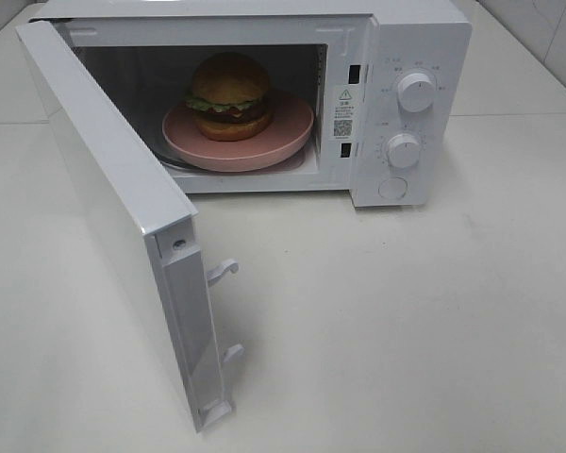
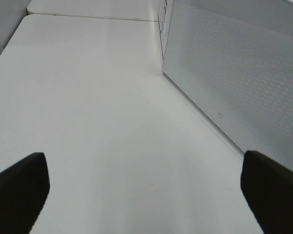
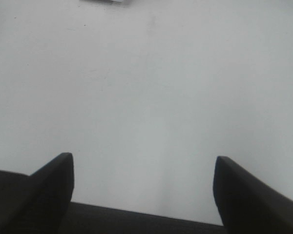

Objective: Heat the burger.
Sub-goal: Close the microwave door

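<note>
The burger (image 1: pixel 228 96) with its golden bun and green lettuce sits on a round pink plate (image 1: pixel 283 137) inside the white microwave (image 1: pixel 410 57). The microwave door (image 1: pixel 113 208) stands swung wide open toward the front left. Neither arm appears in the exterior high view. My left gripper (image 2: pixel 145 195) is open over bare table, with the door's mesh outer face (image 2: pixel 244 83) beside it. My right gripper (image 3: pixel 144 190) is open too, with only white table between its dark fingers (image 3: pixel 53 180).
Two knobs (image 1: pixel 416 92) and a round button are on the microwave's right panel. Door latch hooks (image 1: pixel 223 272) stick out from the door's free edge. White tabletop (image 1: pixel 406 321) stretches in front of the oven.
</note>
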